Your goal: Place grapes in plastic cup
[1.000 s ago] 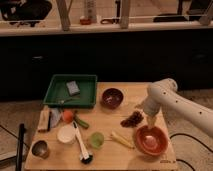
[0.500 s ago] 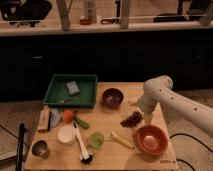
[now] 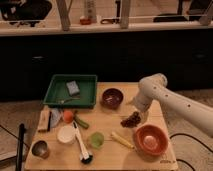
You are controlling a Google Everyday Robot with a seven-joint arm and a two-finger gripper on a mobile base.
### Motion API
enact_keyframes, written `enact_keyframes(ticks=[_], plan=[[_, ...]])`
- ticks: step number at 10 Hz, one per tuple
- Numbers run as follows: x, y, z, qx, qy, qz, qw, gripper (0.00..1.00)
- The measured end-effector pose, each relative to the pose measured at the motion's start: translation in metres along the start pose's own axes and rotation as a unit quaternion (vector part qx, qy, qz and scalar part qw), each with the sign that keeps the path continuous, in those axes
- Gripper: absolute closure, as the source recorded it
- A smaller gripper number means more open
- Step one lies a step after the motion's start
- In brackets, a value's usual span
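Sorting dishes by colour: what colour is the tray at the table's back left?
The tray is green, camera view; the gripper hangs by the grapes.

Green tray point(image 3: 56, 93) holds a sponge point(image 3: 73, 88); dark bowl point(image 3: 112, 98), orange bowl point(image 3: 151, 140), metal cup point(image 3: 40, 148) on table point(image 3: 102, 119).

Single white arm point(image 3: 182, 104) of the robot, as seen from across the room. The long forearm link point(image 3: 192, 109) enters at the lower right edge of the camera view and rises leftward, with a row of small dark holes along its side. It ends in a rounded elbow joint point(image 3: 154, 84), the highest point of the arm. From there the wrist section point(image 3: 142, 100) turns downward and slightly left. The gripper point(image 3: 138, 114) hangs at its lower end, pointing down, low and right of the view's centre, pale like the white casing.
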Motion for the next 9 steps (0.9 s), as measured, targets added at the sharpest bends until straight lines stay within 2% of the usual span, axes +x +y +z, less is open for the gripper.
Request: enact_keyframes(ticks=[4,9], plan=[[0.0,-0.005,0.014,-0.01,-0.007,-0.015,0.9998,0.2],[0.003,-0.002,0.045,-0.026,-0.024,-0.018,0.9992,0.2]])
